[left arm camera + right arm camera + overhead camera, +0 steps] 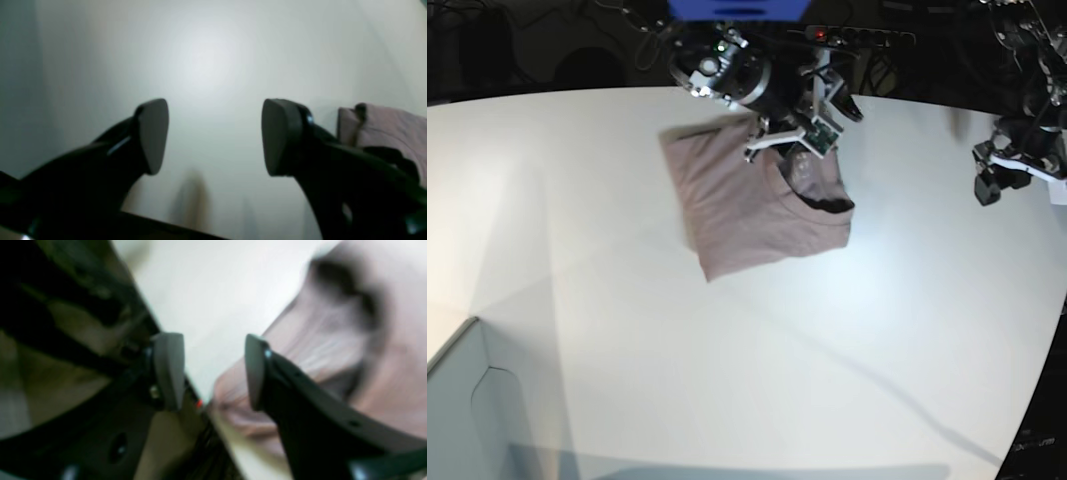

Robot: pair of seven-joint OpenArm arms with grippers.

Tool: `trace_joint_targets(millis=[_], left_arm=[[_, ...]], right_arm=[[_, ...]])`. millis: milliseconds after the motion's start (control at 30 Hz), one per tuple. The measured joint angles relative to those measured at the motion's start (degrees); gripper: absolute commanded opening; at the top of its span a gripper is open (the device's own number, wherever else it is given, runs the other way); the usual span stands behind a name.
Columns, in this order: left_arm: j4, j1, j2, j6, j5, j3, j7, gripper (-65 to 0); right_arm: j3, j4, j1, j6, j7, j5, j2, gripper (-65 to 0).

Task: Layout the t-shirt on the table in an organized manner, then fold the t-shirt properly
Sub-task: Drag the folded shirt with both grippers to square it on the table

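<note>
The mauve t-shirt (752,200) lies as a folded, roughly square bundle on the white table (727,350), collar towards the right. My right gripper (792,138) is open and empty, hovering at the shirt's far edge by the collar. In the right wrist view the open gripper (211,371) has blurred shirt cloth (333,340) beside and under its right finger, over the table's edge (206,290). My left gripper (990,183) is well to the right of the shirt. In the left wrist view it (217,136) is open and empty over bare table (206,66), with the shirt (387,130) behind its right finger.
A pale grey box corner (467,400) stands at the lower left. Dark cables and equipment (547,50) lie beyond the table's far edge. The table's curved edge (1037,400) runs down the lower right.
</note>
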Motion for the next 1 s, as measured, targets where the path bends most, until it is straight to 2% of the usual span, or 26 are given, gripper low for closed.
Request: trace_joint_targets(millis=[200,367,500,633,733,1000], left_arm=[[-0.04,0.13,3.74,0.02,-0.02,8.7,-0.17,-1.6],[-0.39,0.13,6.67,0.02,-0.02,17.42,-0.15,-0.5],[-0.46,0.17,8.46,0.0,-0.17,20.96,-0.33,-0.5],[-4.17,-0.55,9.25,0.0,-0.2,24.17,-1.11,-0.7],[-6.99,-1.14,9.57,-0.04,-0.46,25.42,-1.03,-4.9],[-9.29,-1.97,9.38,0.02,-0.31,25.81,-1.18,-33.2]], right_arm=[[5.7,5.97,-0.5,0.0,-0.35,0.02,4.31,-30.1],[12.68,6.73,-0.79,-0.02,-0.5,0.02,4.44,-30.0],[16.81,6.73,-1.79,0.0,-0.37,0.0,4.48,-30.0],[17.55,6.71,-1.97,0.0,-0.52,0.02,4.55,-30.0],[17.64,6.71,-1.9,0.0,-0.57,0.02,4.46,-30.0],[17.64,6.71,-1.9,0.0,-0.57,0.02,4.5,-30.1]])
